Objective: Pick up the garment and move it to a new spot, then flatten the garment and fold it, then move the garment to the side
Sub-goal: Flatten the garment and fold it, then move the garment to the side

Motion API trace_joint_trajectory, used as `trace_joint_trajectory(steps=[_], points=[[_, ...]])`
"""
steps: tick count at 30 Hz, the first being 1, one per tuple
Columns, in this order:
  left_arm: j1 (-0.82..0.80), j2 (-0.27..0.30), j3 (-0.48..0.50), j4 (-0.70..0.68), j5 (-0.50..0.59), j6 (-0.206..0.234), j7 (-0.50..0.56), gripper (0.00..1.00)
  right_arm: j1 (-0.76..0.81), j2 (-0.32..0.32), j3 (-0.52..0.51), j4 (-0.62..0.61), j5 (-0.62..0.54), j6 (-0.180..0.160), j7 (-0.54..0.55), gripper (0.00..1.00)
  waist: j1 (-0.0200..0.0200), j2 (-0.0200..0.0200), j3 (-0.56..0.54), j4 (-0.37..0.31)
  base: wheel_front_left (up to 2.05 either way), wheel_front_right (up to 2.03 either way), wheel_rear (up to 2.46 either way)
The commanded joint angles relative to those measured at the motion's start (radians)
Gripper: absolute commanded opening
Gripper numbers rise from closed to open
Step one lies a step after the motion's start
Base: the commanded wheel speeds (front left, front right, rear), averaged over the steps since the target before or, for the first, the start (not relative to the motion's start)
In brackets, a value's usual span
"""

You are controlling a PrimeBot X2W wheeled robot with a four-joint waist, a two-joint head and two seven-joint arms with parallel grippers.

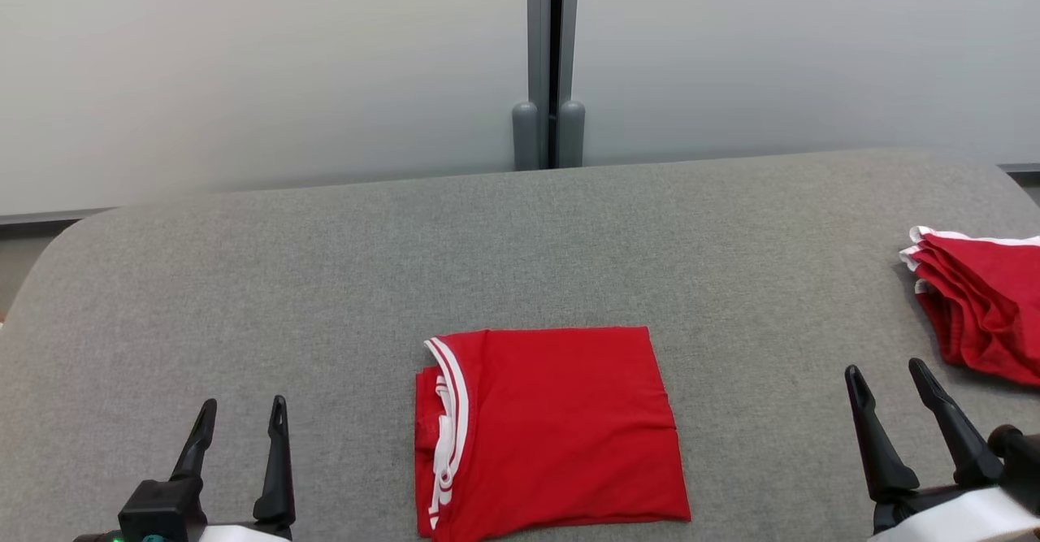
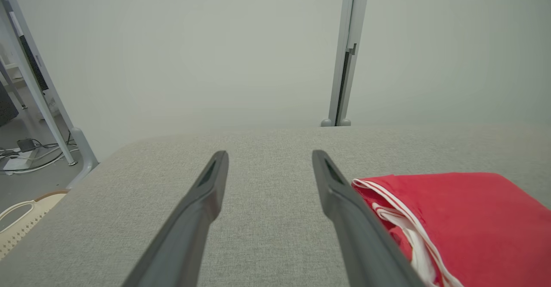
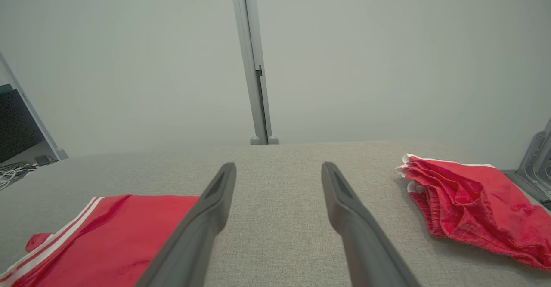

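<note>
The folded red garment (image 1: 552, 432) lay flat on the gray tabletop (image 1: 325, 282), right in the middle in front of me, between my two arms. My left jaws were on its left and my right jaws were on its right, both near it but not touching it. It looked almost square, and its white-striped edge (image 1: 451, 412) faced my left jaws, which I think were a little nearer. Both sets of jaws were spread wide and held nothing. Another red garment (image 1: 983, 306) lay bunched up on my far right, so I guessed that was the side to go to.
</note>
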Motion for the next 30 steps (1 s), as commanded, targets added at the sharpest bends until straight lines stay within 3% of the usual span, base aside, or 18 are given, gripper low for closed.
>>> trace_joint_trajectory(steps=[1,30], points=[[0.014,0.008,0.004,-0.007,0.001,0.006,0.004,1.0,0.014,-0.005,-0.006,-0.005,0.0,0.0,0.004,1.0,0.0,0.0,-0.022,-0.007,0.0,0.0,0.0],[0.03,0.032,0.005,-0.02,-0.017,0.017,0.004,1.0,0.076,0.023,-0.044,-0.076,-0.031,0.0,0.067,1.0,0.0,0.0,-0.047,-0.001,0.0,0.0,0.0]])
